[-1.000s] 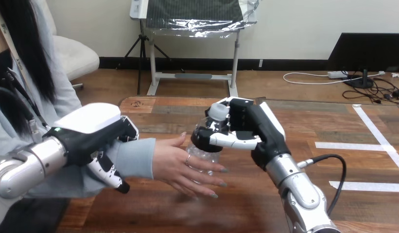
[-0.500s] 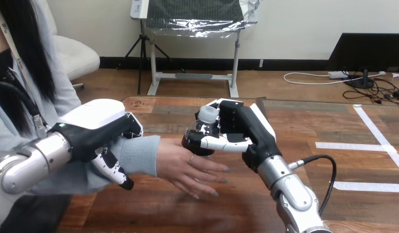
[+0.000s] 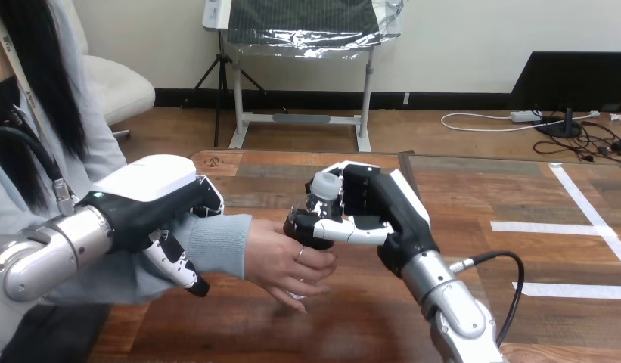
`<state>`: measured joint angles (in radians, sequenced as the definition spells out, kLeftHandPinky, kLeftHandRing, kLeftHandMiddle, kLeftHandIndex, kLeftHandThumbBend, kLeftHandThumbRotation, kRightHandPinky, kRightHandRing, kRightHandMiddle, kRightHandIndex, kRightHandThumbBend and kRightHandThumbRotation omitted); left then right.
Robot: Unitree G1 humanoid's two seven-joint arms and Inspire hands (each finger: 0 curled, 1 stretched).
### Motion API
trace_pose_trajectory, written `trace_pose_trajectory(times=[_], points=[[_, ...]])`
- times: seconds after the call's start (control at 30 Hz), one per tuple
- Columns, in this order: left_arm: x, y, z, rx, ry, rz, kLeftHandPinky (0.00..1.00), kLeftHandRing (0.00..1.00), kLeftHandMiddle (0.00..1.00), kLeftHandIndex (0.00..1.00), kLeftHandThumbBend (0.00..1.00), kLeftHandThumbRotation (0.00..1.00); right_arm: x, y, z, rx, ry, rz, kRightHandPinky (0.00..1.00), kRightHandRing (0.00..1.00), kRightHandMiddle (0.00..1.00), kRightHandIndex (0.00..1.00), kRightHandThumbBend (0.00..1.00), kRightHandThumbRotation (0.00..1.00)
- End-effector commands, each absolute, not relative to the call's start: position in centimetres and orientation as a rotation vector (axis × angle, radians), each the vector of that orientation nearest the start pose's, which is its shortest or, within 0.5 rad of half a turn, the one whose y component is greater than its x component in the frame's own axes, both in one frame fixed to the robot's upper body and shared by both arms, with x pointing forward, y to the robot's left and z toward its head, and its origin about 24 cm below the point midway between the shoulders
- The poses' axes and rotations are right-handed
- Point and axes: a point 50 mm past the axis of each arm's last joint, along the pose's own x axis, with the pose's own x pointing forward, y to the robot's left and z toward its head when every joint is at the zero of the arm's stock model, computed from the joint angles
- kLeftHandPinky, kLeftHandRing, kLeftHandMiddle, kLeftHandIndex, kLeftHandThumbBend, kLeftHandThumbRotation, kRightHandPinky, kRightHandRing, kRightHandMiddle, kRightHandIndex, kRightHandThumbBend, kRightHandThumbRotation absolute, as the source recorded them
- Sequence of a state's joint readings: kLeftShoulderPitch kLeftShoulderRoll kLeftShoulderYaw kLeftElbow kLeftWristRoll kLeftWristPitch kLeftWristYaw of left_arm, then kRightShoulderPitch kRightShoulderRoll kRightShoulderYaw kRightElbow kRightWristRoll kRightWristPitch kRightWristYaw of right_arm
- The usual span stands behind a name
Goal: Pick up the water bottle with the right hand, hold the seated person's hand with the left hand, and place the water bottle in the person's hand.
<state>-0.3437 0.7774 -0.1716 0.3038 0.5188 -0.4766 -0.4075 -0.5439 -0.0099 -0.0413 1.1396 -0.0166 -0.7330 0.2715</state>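
A clear water bottle [image 3: 319, 198] with a white cap stands upright above the table's middle. My right hand [image 3: 367, 208] is shut on its upper part, thumb across the front. The person's hand [image 3: 288, 261] reaches in from the left with its fingers curled round the bottle's lower part. My left hand [image 3: 152, 204] sits over the person's forearm in its grey sleeve [image 3: 216, 243], fingers curled down round the near side of it.
The wooden table [image 3: 473, 197] stretches to the right with white tape strips [image 3: 553, 227] on it. A black cable [image 3: 504, 265] loops off my right forearm. The person sits at the left edge.
The person's fingers have closed round the bottle's lower part; earlier they lay flat and spread under it. My right hand moved the bottle slightly left and down. My left hand has kept its place.
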Motion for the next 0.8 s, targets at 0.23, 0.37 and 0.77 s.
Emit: trace_pose_trajectory(times=[0.23, 0.37, 0.77], points=[[31.11, 21.75, 14.36, 1.382, -0.309, -0.578, 0.22, 0.27, 0.33, 0.33, 0.88, 0.00, 32.47, -9.10, 4.03, -0.019, -0.277, 0.401, 0.32, 0.38, 0.45, 0.47, 0.81, 0.00], [31.14, 21.77, 14.12, 1.375, -0.306, -0.576, 0.21, 0.27, 0.33, 0.33, 0.88, 0.00, 32.52, -8.98, 4.18, -0.019, -0.279, 0.398, 0.32, 0.38, 0.46, 0.47, 0.82, 0.00], [31.20, 21.70, 13.80, 1.364, -0.303, -0.571, 0.21, 0.27, 0.33, 0.32, 0.88, 0.00, 32.69, -9.10, 4.42, -0.013, -0.281, 0.381, 0.31, 0.38, 0.46, 0.46, 0.82, 0.00]])
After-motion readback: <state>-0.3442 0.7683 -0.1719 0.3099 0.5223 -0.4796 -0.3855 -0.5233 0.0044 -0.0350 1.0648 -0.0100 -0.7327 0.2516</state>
